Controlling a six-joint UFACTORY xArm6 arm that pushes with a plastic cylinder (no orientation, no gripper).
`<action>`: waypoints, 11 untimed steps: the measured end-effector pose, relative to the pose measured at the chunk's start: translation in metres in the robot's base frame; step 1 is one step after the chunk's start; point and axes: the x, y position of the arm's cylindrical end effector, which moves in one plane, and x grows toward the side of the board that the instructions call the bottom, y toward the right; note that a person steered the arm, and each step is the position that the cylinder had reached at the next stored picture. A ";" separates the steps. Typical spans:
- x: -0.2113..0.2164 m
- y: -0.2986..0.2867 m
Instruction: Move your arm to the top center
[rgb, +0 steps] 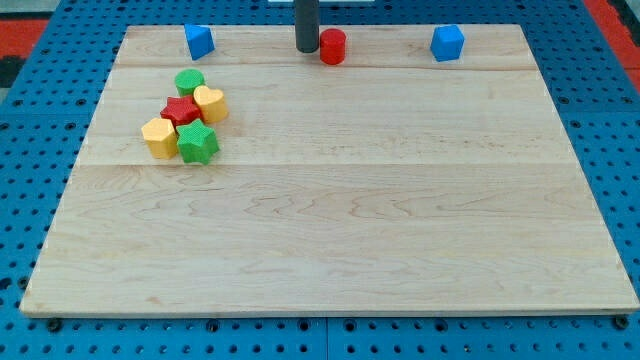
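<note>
My tip (307, 50), a bare dark rod with no fingers to spread or pinch, stands at the pale wooden board's (330, 220) top centre, just left of the 1 red cylinder block (333, 46), so I judge only holding remains.

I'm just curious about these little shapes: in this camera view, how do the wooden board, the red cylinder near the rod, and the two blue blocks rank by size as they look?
1. Wooden board, by far the largest.
2. Blue block at the view's top right and blue block at the top left: they look alike, no ranking.
3. Red cylinder, slightly smaller-looking, though barely.
</note>
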 end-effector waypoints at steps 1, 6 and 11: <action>0.000 -0.011; 0.038 -0.050; 0.076 -0.016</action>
